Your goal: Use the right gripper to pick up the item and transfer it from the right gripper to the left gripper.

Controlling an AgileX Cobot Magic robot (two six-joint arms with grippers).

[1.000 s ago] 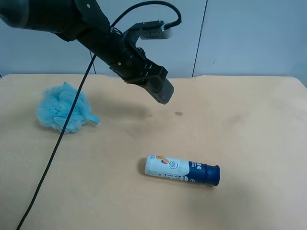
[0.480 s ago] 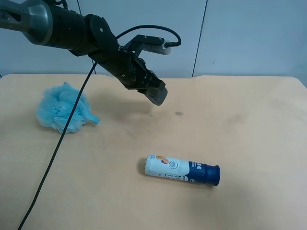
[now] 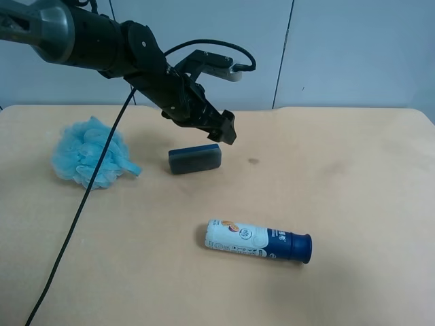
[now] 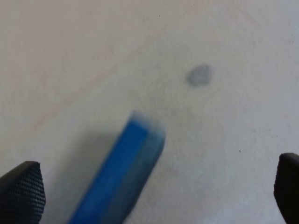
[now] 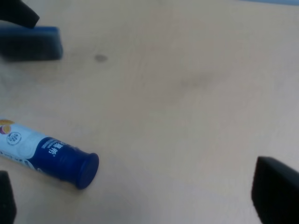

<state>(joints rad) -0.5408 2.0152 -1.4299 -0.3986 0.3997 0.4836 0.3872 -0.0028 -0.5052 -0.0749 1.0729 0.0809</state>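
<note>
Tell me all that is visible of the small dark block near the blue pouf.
The item is a small dark grey-black rectangular block with a bluish band along one side, looking felt-like. It is just below the open left gripper, which does not hold it, and to the right of the pouf in the exterior high view. It looks blurred in the left wrist view, so whether it rests on the table or is falling cannot be told.

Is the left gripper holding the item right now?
No; the item is below the left gripper, whose jaws are spread wide apart with nothing between them.
</note>
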